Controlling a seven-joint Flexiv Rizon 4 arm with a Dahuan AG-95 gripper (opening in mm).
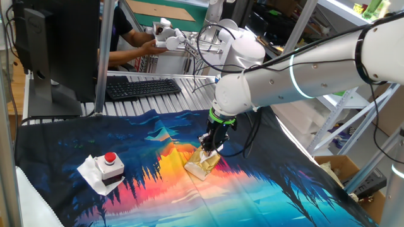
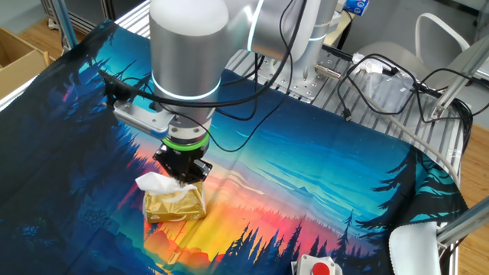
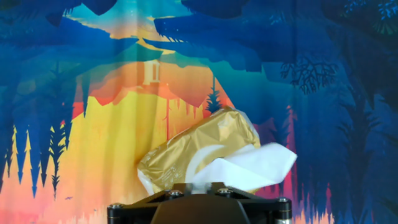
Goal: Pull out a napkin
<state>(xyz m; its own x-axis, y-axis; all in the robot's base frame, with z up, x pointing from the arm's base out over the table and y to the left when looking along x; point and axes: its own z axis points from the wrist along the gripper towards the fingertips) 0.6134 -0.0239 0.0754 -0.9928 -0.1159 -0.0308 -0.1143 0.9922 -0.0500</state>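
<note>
A gold napkin pack (image 1: 202,165) lies on the colourful cloth; it also shows in the other fixed view (image 2: 176,205) and in the hand view (image 3: 199,149). A white napkin (image 3: 249,168) sticks out of its opening, also visible in the other fixed view (image 2: 157,183). My gripper (image 1: 211,148) hangs just above the pack, and shows in the other fixed view (image 2: 183,174) and in the hand view (image 3: 171,185). Its fingers are pinched together on the napkin's upper part.
A red emergency button box (image 1: 111,165) on white paper sits at the cloth's left. A keyboard (image 1: 142,87) and monitor lie behind the cloth. A person stands at the back. Cables (image 2: 397,84) lie on the table's far side.
</note>
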